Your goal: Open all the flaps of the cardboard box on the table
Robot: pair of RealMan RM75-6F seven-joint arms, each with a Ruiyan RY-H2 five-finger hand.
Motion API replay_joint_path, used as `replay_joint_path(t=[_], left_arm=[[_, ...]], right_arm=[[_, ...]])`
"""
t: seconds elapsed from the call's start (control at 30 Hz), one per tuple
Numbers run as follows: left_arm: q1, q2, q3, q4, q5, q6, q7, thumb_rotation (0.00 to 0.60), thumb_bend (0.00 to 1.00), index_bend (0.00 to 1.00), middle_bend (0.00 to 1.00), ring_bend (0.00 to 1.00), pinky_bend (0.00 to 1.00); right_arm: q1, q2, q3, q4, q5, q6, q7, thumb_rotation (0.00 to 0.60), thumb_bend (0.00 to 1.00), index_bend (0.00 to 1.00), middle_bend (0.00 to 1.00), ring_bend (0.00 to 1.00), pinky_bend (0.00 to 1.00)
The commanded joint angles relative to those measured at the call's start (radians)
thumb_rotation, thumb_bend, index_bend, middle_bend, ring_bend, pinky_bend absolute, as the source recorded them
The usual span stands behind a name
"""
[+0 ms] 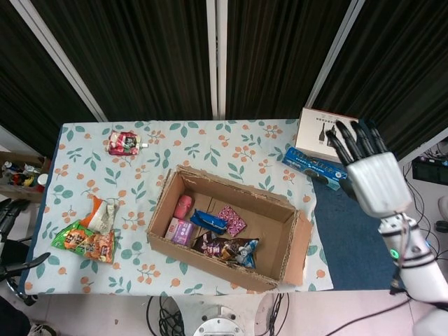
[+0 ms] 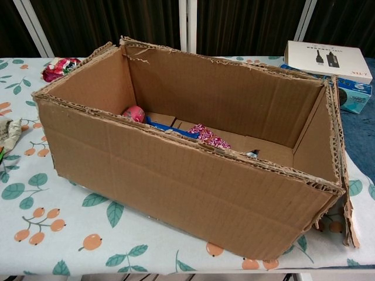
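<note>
The cardboard box (image 1: 231, 183) sits mid-table with its top open; in the chest view its front wall (image 2: 176, 170) fills the frame. A short flap (image 1: 302, 241) hangs down outside the box's right end, also seen in the chest view as the flap (image 2: 345, 193). No flap stands over the opening. Inside lie a pink item (image 1: 183, 205), a purple packet (image 1: 180, 229), a blue packet (image 1: 210, 221) and snack bags (image 1: 225, 246). My right hand (image 1: 371, 175) hovers off to the right above the blue mat, fingers straight and apart, holding nothing. My left hand shows only at the left edge of the head view.
A white product box (image 1: 326, 135) and a blue carton (image 1: 314, 167) lie at the back right near my right hand. A red pouch (image 1: 124, 143) is at the back left, snack bags (image 1: 84, 238) at the left edge. A blue mat (image 1: 357, 231) covers the table's right end.
</note>
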Motion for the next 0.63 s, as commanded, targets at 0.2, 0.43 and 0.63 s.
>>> replay_joint_path(t=[0.2, 0.43, 0.63], left_arm=[[0.009, -0.022, -0.002, 0.001, 0.01, 0.021, 0.106, 0.356, 0.01, 0.12, 0.14, 0.08, 0.17], [0.016, -0.045, 0.012, 0.029, 0.017, 0.018, 0.115, 0.311, 0.04, 0.12, 0.13, 0.08, 0.17], [0.01, -0.072, 0.013, 0.062, 0.017, 0.008, 0.115, 0.303, 0.04, 0.12, 0.13, 0.08, 0.17]], right_arm=[[-0.389, -0.064, -0.282, 0.293, -0.265, 0.332, 0.265, 0.6, 0.15, 0.0, 0.0, 0.0, 0.0], [-0.437, -0.2, -0.308, 0.446, -0.264, 0.347, 0.334, 0.6, 0.15, 0.0, 0.0, 0.0, 0.0], [-0.435, -0.283, -0.289, 0.526, -0.249, 0.337, 0.359, 0.6, 0.15, 0.0, 0.0, 0.0, 0.0]])
